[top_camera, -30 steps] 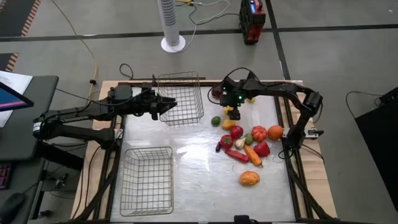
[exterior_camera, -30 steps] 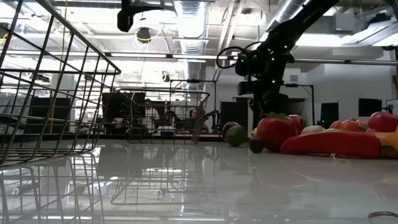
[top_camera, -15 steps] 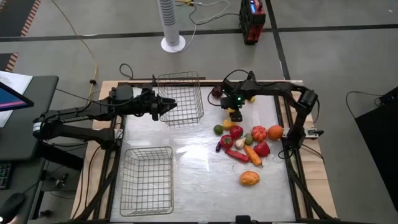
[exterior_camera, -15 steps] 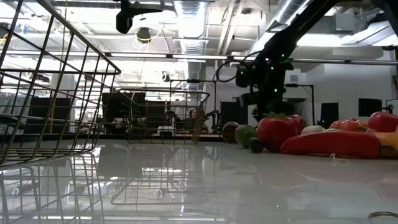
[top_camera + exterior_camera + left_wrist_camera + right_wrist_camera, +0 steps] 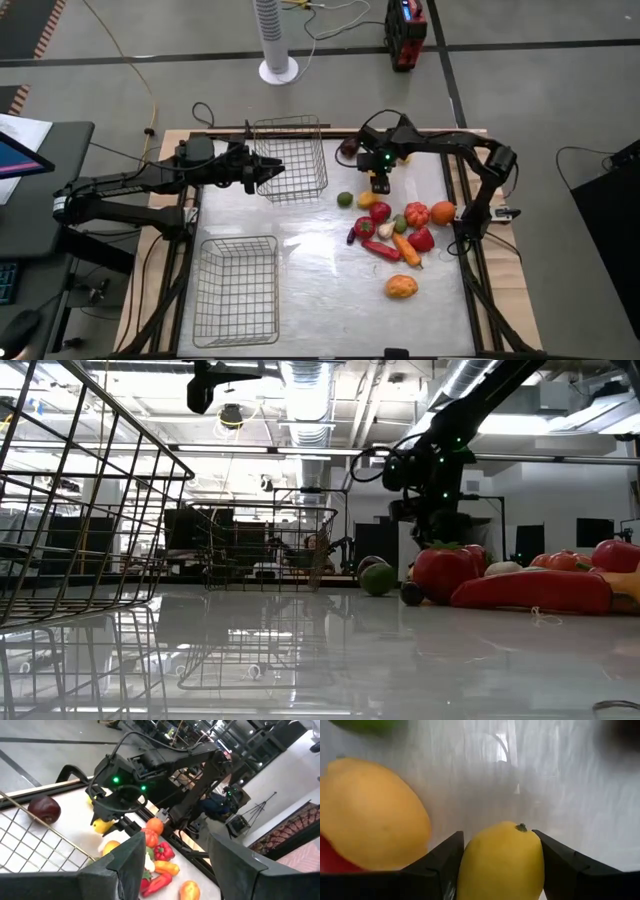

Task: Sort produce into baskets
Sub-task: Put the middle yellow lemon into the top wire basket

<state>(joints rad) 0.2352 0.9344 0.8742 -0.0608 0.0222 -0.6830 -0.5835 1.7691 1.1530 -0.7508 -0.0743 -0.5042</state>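
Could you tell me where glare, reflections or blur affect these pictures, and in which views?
High view: pale glare streaks the table between the baskets and the produce. Low view: the glossy top mirrors the far basket and the ceiling lights. Right wrist view: the lemon between the right end effector's fingers is fairly sharp, while the yellow fruit beside it is soft. Left wrist view: the left end effector's fingers are blurred.

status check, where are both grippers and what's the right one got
Right gripper shut on lemon, above produce pile. Left gripper open, at far basket. Near basket holds nothing.
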